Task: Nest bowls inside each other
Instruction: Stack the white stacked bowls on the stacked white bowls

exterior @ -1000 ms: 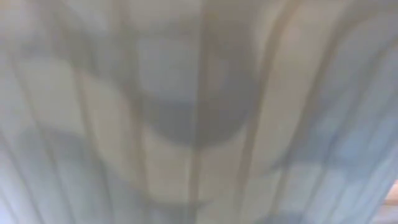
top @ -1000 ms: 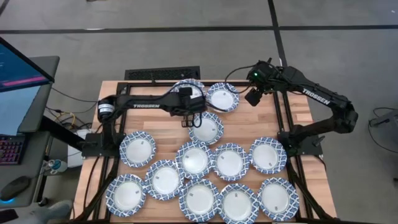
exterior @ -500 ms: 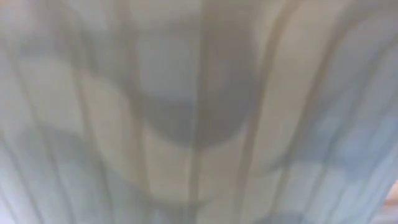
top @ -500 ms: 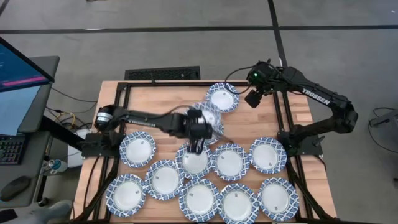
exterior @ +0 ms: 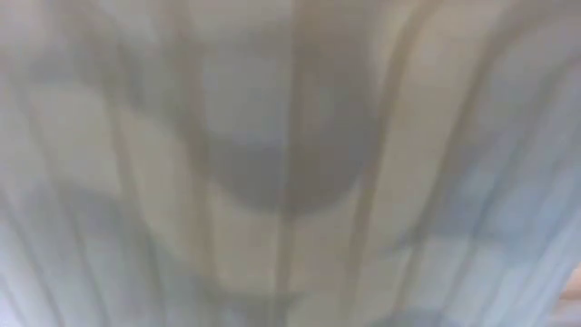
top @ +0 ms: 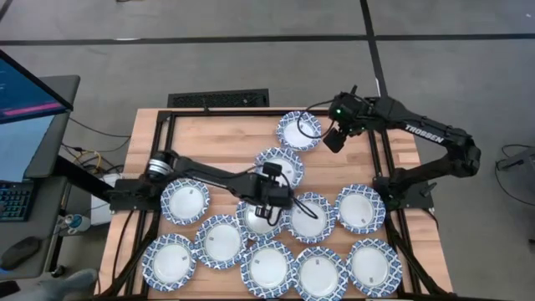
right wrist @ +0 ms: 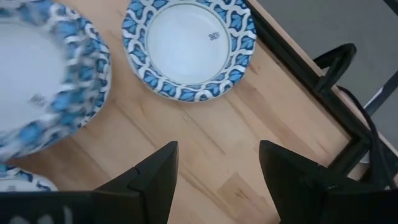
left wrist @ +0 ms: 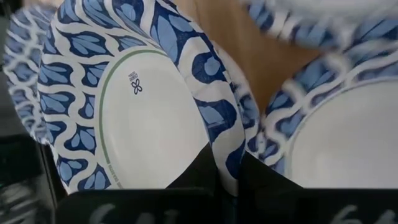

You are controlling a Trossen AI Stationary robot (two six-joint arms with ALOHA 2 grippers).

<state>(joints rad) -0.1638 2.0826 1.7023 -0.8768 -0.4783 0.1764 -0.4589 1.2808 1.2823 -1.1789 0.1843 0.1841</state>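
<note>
Several blue-and-white patterned bowls lie open side up in two rows on the near half of the wooden table (top: 209, 138). Two more lie farther back, one mid-table (top: 280, 165) and one near the far edge (top: 298, 131). My left gripper (top: 269, 201) is over the middle of the rows, shut on one bowl (left wrist: 143, 118), which is above the mid-table bowl (top: 259, 221). In the high view I cannot separate the two. My right gripper (top: 333, 140) hovers open beside the far bowl (right wrist: 186, 43), over bare wood, touching nothing. My left gripper (left wrist: 227, 168) pinches the held bowl by its patterned rim (left wrist: 217, 124). One finger (left wrist: 193, 177) is on the white inner side and the other (left wrist: 264, 180) on the outer side. The bowl stands tilted on edge in the hold, above another bowl (left wrist: 336, 137).
A dark frame (top: 163, 125) runs around the table's left, far and right sides. Bare wood shows on the far left quarter. A blurred, very close surface (exterior: 290, 163) fills the low view. A monitor and keyboard (top: 17, 109) stand left of the table.
My left gripper has carried a bowl from the table's far edge toward the near edge, bringing it to the mid-table bowl, and now holds it over that bowl. My right gripper has shifted slightly toward the far bowl and stays open.
</note>
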